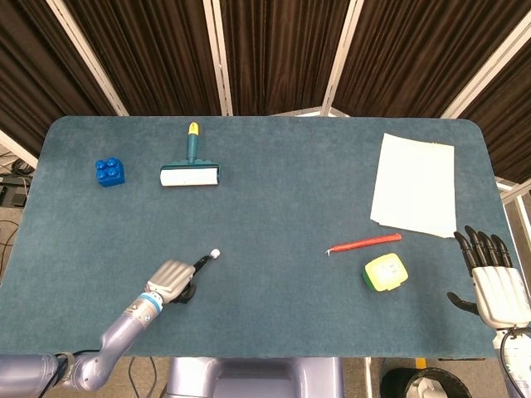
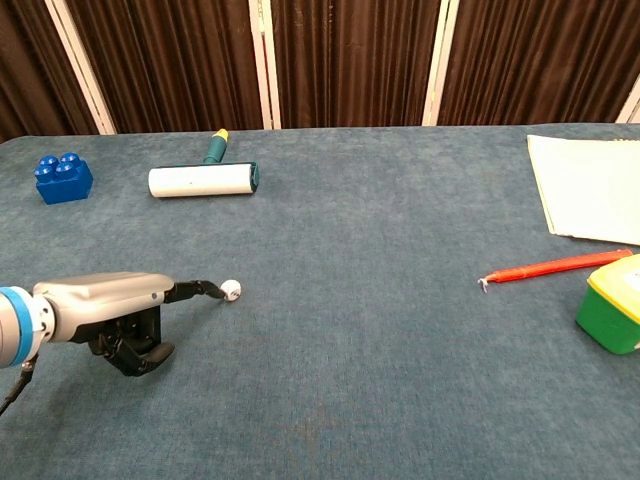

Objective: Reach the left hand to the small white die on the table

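The small white die (image 1: 215, 254) (image 2: 231, 291) lies on the blue-green table (image 1: 282, 199), left of the middle and near the front. My left hand (image 1: 172, 278) (image 2: 108, 310) is low over the table just in front and left of it. One outstretched fingertip (image 2: 208, 291) touches the die's left side; the other fingers are curled under the palm and hold nothing. My right hand (image 1: 494, 280) hangs above the table's front right corner with its fingers spread and straight, far from the die; only the head view shows it.
A lint roller (image 1: 190, 172) (image 2: 203, 179) and a blue brick (image 1: 110, 172) (image 2: 62, 177) lie at the back left. At the right are white paper sheets (image 1: 415, 184), a red pen (image 1: 365, 243) and a green-and-yellow box (image 1: 385, 272).
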{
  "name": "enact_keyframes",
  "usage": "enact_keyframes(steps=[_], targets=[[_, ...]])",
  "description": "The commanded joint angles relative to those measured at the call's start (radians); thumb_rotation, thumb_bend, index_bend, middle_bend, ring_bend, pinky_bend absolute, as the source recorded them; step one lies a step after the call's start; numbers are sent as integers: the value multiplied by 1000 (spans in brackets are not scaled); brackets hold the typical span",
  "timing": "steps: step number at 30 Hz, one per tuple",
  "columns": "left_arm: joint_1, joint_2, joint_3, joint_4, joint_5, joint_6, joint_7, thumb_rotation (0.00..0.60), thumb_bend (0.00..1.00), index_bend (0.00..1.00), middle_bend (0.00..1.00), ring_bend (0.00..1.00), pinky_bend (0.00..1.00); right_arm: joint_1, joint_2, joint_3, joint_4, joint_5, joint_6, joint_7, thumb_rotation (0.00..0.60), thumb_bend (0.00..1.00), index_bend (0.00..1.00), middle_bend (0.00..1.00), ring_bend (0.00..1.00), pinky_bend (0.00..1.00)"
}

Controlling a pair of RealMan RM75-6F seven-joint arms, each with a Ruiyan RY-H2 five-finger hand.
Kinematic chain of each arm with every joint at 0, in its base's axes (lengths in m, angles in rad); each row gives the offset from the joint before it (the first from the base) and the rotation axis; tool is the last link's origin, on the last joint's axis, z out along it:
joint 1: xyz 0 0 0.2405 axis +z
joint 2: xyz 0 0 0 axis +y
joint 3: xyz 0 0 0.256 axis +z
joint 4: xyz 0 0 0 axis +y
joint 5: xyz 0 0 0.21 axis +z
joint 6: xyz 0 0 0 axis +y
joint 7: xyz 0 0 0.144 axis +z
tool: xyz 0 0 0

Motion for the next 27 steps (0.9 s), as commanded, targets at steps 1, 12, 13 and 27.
enact_keyframes(steps=[1,12,13,27], targets=[[-2,9,12,-7,-12,-3,2,600,665,37,962,899,1000,0,0,0,0,-1,1,0,600,0,0,0,0,0],[55,103,8,-97,92,94,-97,600,666,42,948,884,1000,-1,3,-4,-6,-12,8,0,600,0,0,0,0,0],[66,120,4,-114,115,117,-111,600,665,46,943,880,1000,-1,3,-5,-7,-14,10,2,600,0,0,0,0,0],[279,371,5,-192,467,550,-201,600,4,0,0,0,0,-12,23,-15,-24,-60,42,32,600,0,0,0,0,0]])
